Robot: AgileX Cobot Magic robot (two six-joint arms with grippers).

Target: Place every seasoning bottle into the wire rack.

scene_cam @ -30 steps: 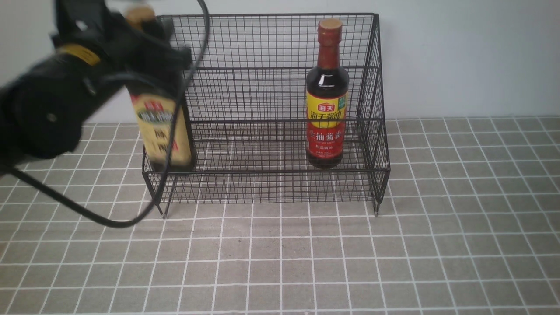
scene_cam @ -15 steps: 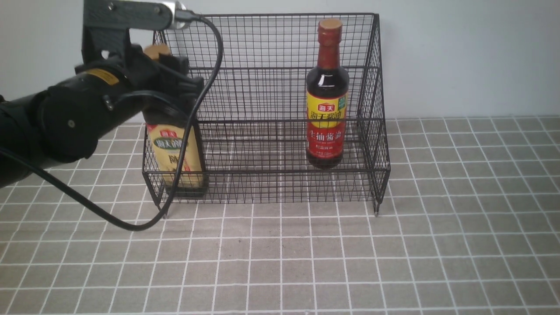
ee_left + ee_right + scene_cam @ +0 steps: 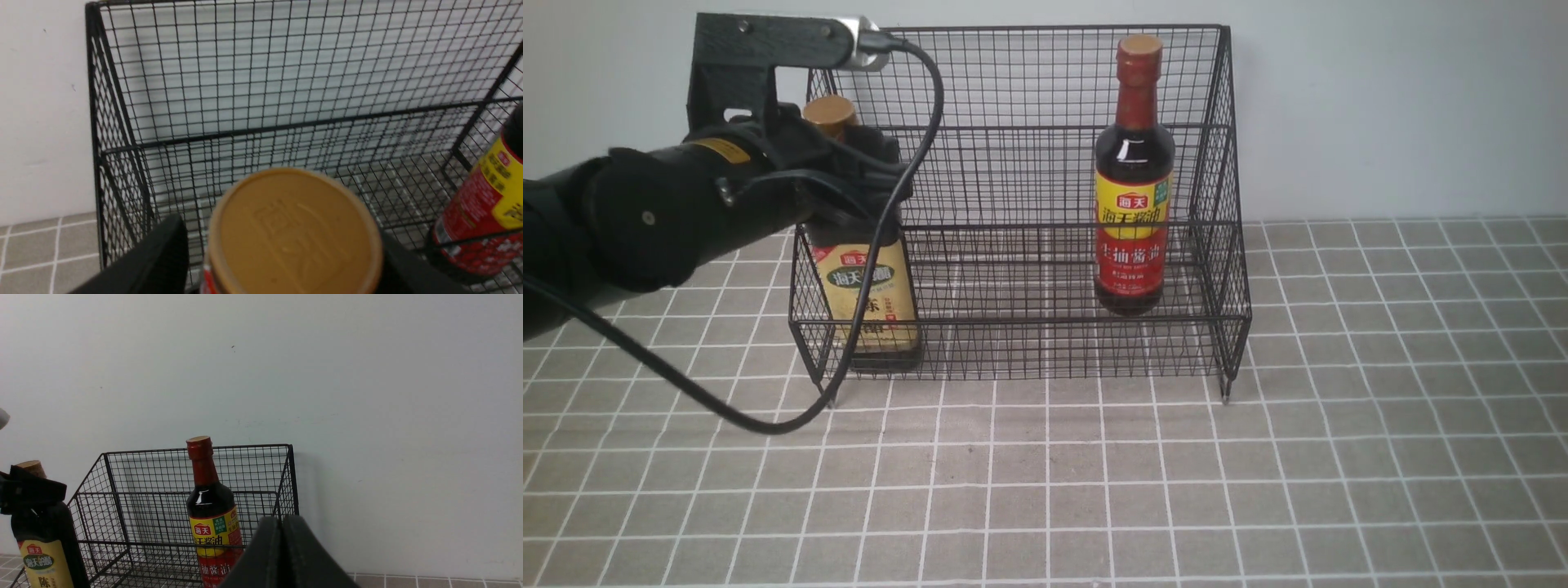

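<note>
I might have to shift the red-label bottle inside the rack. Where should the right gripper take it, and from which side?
I'd take the red-label bottle by its long neck, just under the cap, coming from the front and above. It stands upright close to the wire rack's right wall with the tall back behind, and front mesh screens its base.

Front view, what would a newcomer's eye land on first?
The black robot arm fills the left side, its left gripper clamped just under the cap of the gold-capped bottle, which stands inside the left end of the black wire rack. Next comes the tall red-and-yellow-labelled bottle, upright and untouched toward the rack's right end.
</note>
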